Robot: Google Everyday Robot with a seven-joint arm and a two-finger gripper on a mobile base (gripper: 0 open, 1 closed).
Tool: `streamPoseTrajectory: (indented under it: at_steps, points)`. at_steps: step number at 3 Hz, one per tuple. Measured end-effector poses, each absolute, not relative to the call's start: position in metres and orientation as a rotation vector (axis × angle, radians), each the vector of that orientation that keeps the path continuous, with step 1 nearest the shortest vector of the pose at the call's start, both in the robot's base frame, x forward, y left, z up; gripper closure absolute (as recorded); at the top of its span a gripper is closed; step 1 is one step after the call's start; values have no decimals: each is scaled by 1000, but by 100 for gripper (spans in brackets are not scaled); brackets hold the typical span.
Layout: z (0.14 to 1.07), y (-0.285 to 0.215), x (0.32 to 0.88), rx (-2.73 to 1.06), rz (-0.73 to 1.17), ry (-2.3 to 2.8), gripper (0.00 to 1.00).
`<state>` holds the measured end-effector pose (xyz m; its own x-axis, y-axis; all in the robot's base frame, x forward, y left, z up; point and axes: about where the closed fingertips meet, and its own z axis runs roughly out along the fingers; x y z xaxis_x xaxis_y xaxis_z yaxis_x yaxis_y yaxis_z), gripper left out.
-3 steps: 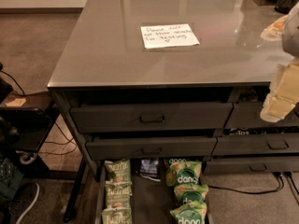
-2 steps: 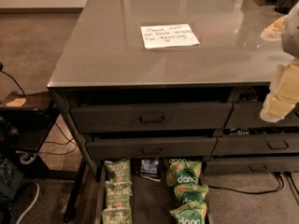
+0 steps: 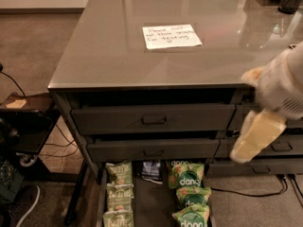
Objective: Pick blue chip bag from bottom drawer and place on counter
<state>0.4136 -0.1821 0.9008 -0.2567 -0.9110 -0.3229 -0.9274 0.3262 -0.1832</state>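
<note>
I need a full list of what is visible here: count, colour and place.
counter: one, glossy grey, top of the cabinet
paper note: one, white, on the counter
wide handled drawers: two, dark grey, under the counter
bottom drawer: one, dark, open, lowest
blue chip bag: one, navy, back middle of the bottom drawer
pale green bags: three, left column
dang bags: at least three, bright green, right column
gripper: one, pale yellow, right edge, before the drawers

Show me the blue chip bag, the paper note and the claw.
blue chip bag (image 3: 151, 170): camera view, its middle, in the bottom drawer (image 3: 150, 203) between the green bags (image 3: 185, 176).
paper note (image 3: 171, 36): camera view, its centre, on the counter (image 3: 104, 56).
claw (image 3: 258, 126): camera view, right side before the drawers (image 3: 154, 119), its pale yellow part.
</note>
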Motion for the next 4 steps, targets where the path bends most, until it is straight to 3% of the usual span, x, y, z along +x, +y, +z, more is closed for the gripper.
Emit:
streamPoseTrajectory:
  at_steps: [3, 4]
  points:
    - [701, -94, 384, -1488, 420, 2224, 0]
    - [688, -94, 390, -1460, 437, 2228, 0]
